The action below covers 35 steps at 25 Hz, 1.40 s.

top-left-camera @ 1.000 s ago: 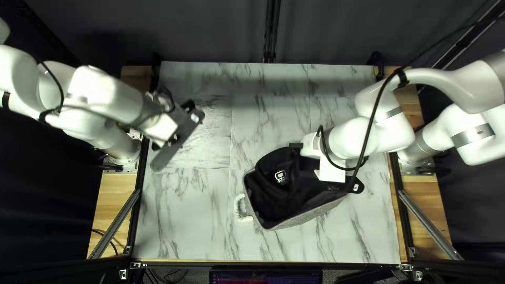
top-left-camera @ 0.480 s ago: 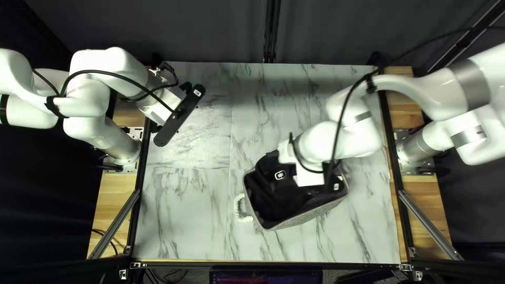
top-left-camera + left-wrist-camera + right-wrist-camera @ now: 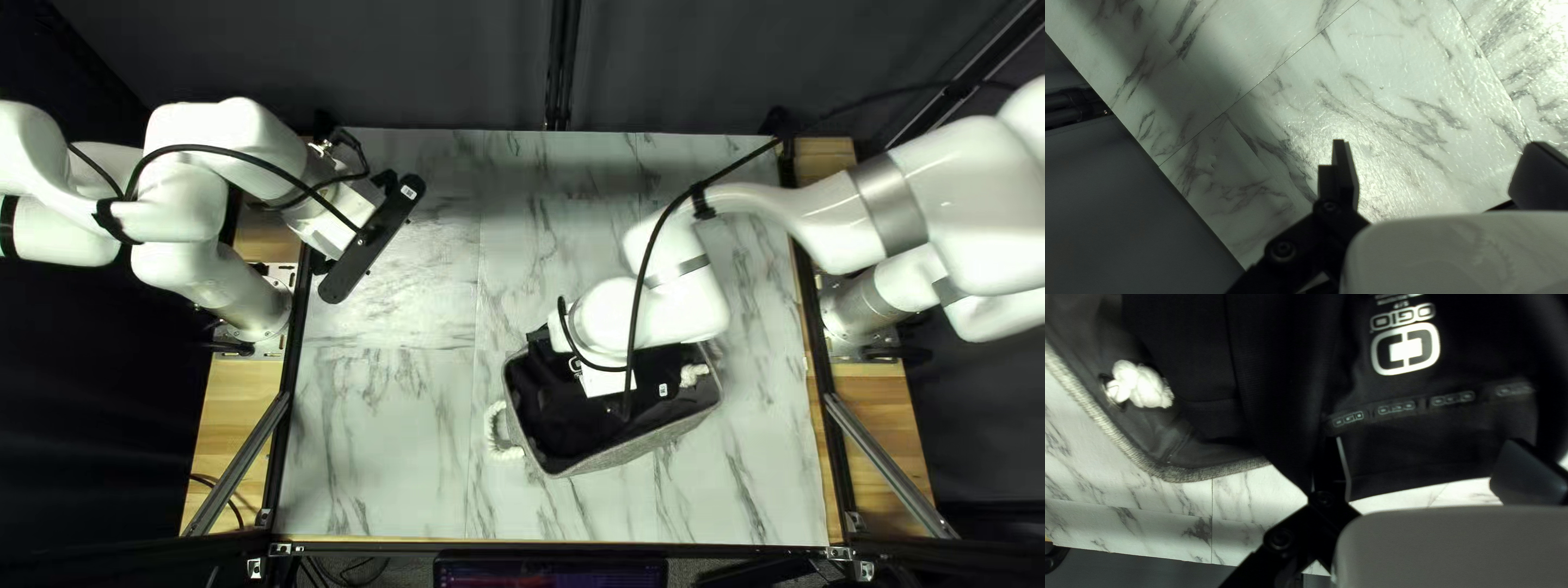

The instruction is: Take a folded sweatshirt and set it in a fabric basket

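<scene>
Two parts of the sweatshirt [image 3: 544, 397] are hard to read: my right arm [image 3: 664, 310] blocks its middle from above, and black folds merge with the dark lining. Fingertips of my right gripper [image 3: 658, 392] are hidden in the top left view. Right wrist view: fingers [image 3: 1524, 471] spread wide, black cloth ahead and behind them, not clamped; contact with either one, can't tell.

Left gripper [image 3: 372, 242] also wide open, holding nothing, over marbled tabletop [image 3: 392, 436] near the far left corner. Its wrist view catches the table edge [image 3: 1188, 198] off to one side, dark curtain [image 3: 1110, 218] past it. Broad stretch of tabletop between left gripper and basket [image 3: 642, 448]; a narrower strip runs from basket to the near edge.

Basket: gray fabric, right of center, set at a slant. Sweatshirt lies mostly inside, some cloth hanging over the far rim and hiding that stretch. White rope handle [image 3: 498, 430] sticks out at one end, white knot [image 3: 693, 375] inside the other.
</scene>
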Tool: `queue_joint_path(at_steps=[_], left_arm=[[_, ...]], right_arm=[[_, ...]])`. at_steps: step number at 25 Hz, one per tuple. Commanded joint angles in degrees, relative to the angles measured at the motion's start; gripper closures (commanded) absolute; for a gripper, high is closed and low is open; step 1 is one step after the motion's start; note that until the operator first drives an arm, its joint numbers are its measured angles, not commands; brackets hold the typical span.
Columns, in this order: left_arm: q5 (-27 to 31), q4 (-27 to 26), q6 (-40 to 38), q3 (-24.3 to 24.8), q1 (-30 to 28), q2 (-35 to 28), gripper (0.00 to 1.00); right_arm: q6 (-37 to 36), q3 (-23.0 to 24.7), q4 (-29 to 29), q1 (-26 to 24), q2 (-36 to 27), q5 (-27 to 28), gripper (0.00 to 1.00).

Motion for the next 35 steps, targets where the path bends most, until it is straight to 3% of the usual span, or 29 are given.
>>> queue_joint_path(at_steps=[1,10,15,26,29,35], left_arm=[[0.0,0.0,0.0,0.0,0.0,0.0,0.0],[0.0,0.0,0.0,0.0,0.0,0.0,0.0],[0.0,0.0,0.0,0.0,0.0,0.0,0.0],[0.0,0.0,0.0,0.0,0.0,0.0,0.0],[0.0,0.0,0.0,0.0,0.0,0.0,0.0],[0.0,0.0,0.0,0.0,0.0,0.0,0.0]], right_arm=[[0.3,1.3,0.4,0.8,-0.5,-1.0,0.0],[1.8,2.5,1.6,2.6,2.3,-5.5,0.0],[2.2,-0.5,3.4,5.0,4.0,-3.4,0.0],[4.3,1.4,7.3,7.6,4.4,-5.3,0.0],[5.0,3.1,6.7,6.9,2.7,-5.7,0.0],[7.6,4.4,0.9,5.8,-5.3,0.2,0.0]])
